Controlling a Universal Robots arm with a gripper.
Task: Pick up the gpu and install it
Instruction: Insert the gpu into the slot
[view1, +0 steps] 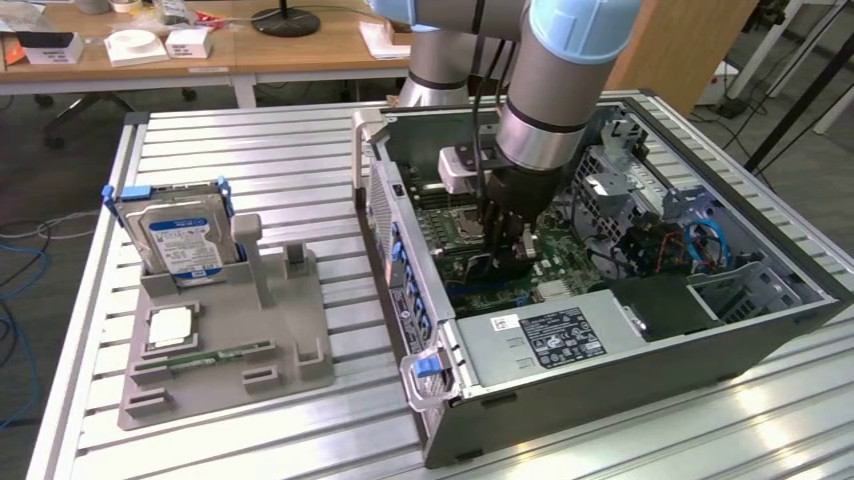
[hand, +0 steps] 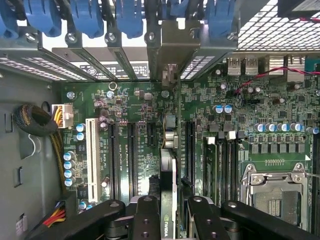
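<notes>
Your gripper (hand: 169, 220) is clamped on the gpu (hand: 169, 165), held edge-on just above the motherboard (hand: 140, 115) inside the computer case (view1: 641, 360). Watch alignment: if the card edge misses its slot (hand: 176, 125), pressing could strain the board or snag the bracket (hand: 172, 45)

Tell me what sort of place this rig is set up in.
Likely a lab or office workshop: an open computer case lies on a slatted aluminium table, beside a grey parts fixture holding a hard drive, with cluttered wooden desks behind.
</notes>
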